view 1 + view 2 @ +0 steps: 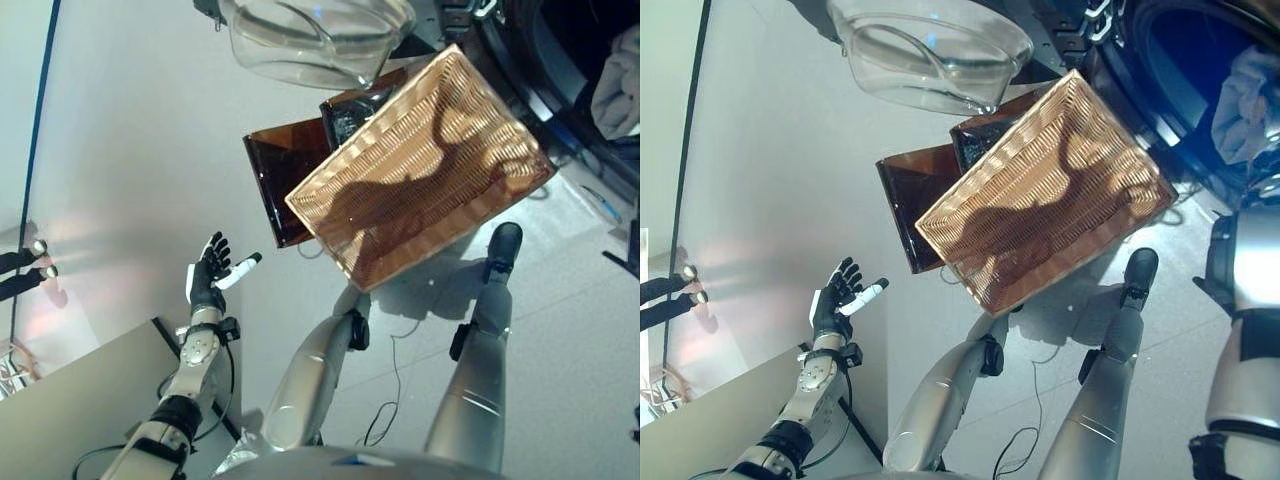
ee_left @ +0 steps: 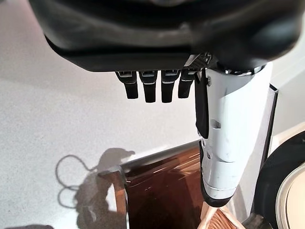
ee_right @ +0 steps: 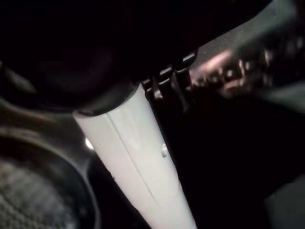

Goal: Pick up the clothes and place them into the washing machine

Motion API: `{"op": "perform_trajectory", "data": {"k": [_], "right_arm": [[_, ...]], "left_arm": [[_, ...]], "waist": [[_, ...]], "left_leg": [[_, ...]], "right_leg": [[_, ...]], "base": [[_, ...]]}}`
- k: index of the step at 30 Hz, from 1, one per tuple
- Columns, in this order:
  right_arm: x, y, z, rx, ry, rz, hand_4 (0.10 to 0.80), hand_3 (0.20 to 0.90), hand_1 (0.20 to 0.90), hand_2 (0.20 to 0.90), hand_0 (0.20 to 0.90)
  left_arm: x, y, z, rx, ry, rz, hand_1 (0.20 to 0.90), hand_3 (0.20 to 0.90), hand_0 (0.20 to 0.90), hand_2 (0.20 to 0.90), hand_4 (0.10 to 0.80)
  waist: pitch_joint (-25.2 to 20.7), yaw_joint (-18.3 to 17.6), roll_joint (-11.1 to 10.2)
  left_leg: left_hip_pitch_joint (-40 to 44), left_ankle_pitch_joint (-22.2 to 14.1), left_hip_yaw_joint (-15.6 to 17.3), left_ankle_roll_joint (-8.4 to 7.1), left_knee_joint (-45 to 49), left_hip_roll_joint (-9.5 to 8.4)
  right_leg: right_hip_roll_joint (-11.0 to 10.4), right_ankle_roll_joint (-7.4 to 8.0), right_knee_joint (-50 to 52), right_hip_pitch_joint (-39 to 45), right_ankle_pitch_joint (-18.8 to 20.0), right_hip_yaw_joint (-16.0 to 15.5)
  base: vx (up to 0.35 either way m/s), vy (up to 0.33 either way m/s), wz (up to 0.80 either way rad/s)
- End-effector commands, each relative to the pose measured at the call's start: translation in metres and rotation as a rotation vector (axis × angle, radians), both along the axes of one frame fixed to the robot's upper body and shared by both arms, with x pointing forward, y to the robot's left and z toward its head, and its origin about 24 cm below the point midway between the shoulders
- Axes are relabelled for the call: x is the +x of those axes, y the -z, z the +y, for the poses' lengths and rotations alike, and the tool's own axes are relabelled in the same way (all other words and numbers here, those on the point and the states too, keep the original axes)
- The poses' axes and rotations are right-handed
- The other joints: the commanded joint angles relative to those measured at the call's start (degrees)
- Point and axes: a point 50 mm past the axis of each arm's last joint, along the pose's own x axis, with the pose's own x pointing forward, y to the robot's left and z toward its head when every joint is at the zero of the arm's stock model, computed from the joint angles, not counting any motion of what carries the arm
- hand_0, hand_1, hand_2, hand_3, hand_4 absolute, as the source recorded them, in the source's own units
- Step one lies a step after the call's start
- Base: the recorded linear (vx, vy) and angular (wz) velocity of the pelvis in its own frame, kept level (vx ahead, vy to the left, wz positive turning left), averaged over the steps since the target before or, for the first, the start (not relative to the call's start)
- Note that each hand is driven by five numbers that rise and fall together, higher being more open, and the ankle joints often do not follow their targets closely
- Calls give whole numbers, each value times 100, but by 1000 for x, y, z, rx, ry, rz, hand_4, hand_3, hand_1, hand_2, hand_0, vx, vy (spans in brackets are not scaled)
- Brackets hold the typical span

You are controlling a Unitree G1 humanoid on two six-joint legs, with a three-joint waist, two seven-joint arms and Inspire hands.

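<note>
A pale grey cloth [image 1: 1248,100] lies inside the washing machine drum [image 1: 1200,60] at the upper right. The machine's clear glass door [image 1: 310,40] is swung open. The wicker basket [image 1: 430,150] stands raised off the floor before the machine, and no clothes show in it. My right forearm [image 1: 1240,330] reaches up toward the drum. In the right wrist view my right hand [image 3: 138,162] is in a dark space, its white-covered thumb straight and nothing held. My left hand [image 1: 207,275] hangs at the lower left, open, with straight fingers [image 2: 150,86].
A brown translucent box [image 1: 280,180] lies on the floor behind the basket, partly under it. A pale cabinet top [image 1: 70,400] sits at the lower left by my left arm. Grey floor stretches to the left of the basket.
</note>
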Motion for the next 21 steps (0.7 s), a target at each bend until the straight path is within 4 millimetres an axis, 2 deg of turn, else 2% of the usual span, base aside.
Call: {"op": "perform_trajectory", "data": {"k": [1, 2, 3, 7, 15, 16, 17, 19, 20, 21], "right_arm": [[-19, -28, -7, -318, 159, 53, 800, 900, 900, 900, 900], [-13, -13, -4, -355, 181, 114, 800, 900, 900, 900, 900], [-13, -12, -4, -354, 181, 115, 800, 900, 900, 900, 900], [-6, 27, -8, -349, 232, 223, 800, 900, 900, 900, 900], [6, 62, 1, -341, 190, 299, 800, 900, 900, 900, 900], [10, 73, 5, -336, 162, 323, 800, 900, 900, 900, 900], [10, 73, 5, -336, 162, 323, 800, 900, 900, 900, 900], [18, 97, 15, -318, 112, 365, 800, 900, 900, 900, 900], [18, 97, 15, -317, 112, 365, 800, 900, 900, 900, 900], [22, 117, 22, -305, 74, 406, 800, 900, 900, 900, 900]], "left_arm": [[-10, -4, 44, 89, -141, 0, 900, 900, 900, 900, 800], [-9, -2, 43, 92, -145, 10, 900, 900, 900, 900, 800], [-9, -2, 43, 93, -145, 10, 900, 900, 900, 900, 800], [-9, 1, 39, 105, -134, 24, 900, 900, 900, 900, 800], [-9, 0, 42, 118, -132, 27, 900, 900, 900, 900, 800], [-10, 0, 44, 128, -131, 29, 900, 900, 900, 900, 800], [-10, 0, 44, 128, -131, 29, 900, 900, 900, 900, 800], [-13, 1, 46, 130, -139, 38, 900, 900, 900, 900, 800], [-13, 1, 46, 130, -139, 38, 900, 900, 900, 900, 800], [-14, 3, 48, 135, -145, 50, 900, 900, 900, 900, 800]], "waist": [[-352, 418, 139], [-337, 378, 74], [-336, 378, 69], [-377, 340, -112], [-417, 314, -246], [-419, 305, -255], [-420, 306, -256], [-430, 294, -285], [-430, 294, -286], [-437, 271, -309]], "left_leg": [[275, 278, -271, -407, -742, -3], [289, 268, -261, -399, -733, -25], [293, 268, -262, -399, -734, -26], [289, 161, -260, -349, -511, -93], [112, -101, -247, -288, 7, -214], [76, -156, -229, -273, 113, -227], [75, -156, -229, -273, 113, -227], [42, -238, -213, -254, 270, -260], [42, -238, -213, -254, 270, -260], [24, -288, -207, -241, 350, -274]], "right_leg": [[537, -271, 522, -6, -881, -1], [540, -270, 438, 112, -825, -2], [539, -270, 433, 120, -824, -3], [481, -258, 294, 348, -755, -37], [276, -204, 192, 530, -621, -23], [252, -204, 189, 551, -608, -13], [252, -204, 189, 550, -608, -13], [212, -195, 175, 617, -595, 2], [212, -195, 175, 616, -595, 2], [190, -187, 165, 653, -580, 4]], "base": [[-6, 32, 7], [0, 0, 0], [-6, 19, -3], [-5, 28, 5], [-27, 56, 5], [-8, 51, 1], [-10, 92, 2], [0, 73, 3], [5, 76, 0], [6, 67, -2]]}}
